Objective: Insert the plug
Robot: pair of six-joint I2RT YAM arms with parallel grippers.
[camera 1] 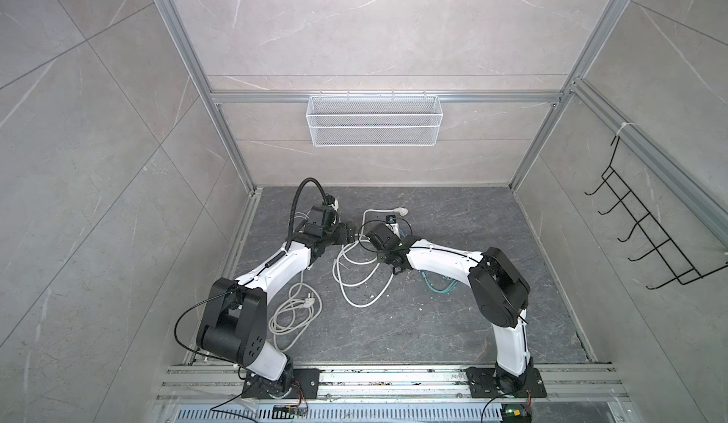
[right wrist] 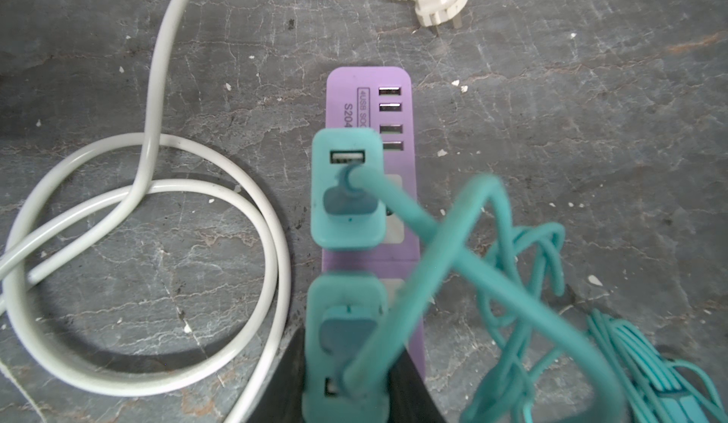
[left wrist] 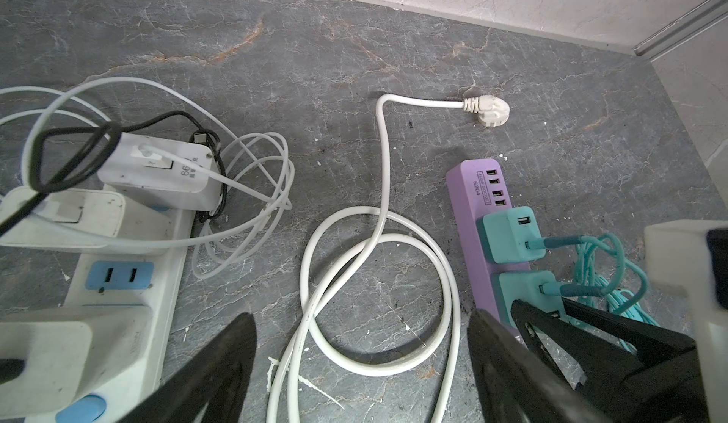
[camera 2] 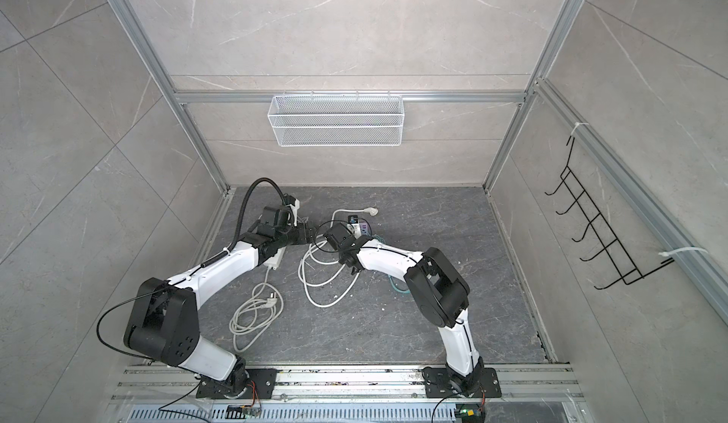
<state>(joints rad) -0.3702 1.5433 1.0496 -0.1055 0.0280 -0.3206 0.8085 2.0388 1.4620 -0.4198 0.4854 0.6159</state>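
A purple power strip [right wrist: 370, 82] lies on the dark stone floor, also seen in the left wrist view [left wrist: 468, 188]. One teal charger [right wrist: 346, 192] is plugged into it. A second teal plug [right wrist: 342, 322] stands over the strip's nearer socket. My right gripper [right wrist: 346, 381] is shut on this plug's sides, and its prongs are hidden. Teal cables [right wrist: 512, 267] trail from both. My left gripper [left wrist: 362, 362] is open above loops of white cable [left wrist: 378, 307] and holds nothing. In both top views the two grippers meet near the floor's middle, the left gripper [camera 1: 348, 232] beside the right wrist.
The white cable ends in a loose white plug [left wrist: 490, 110] near the back wall. A white power strip [left wrist: 130, 283] with a white charger [left wrist: 165, 177] and thin cables lies on the left. A grey coiled cord [camera 1: 291, 314] lies in front. A mesh basket [camera 1: 374, 119] hangs on the wall.
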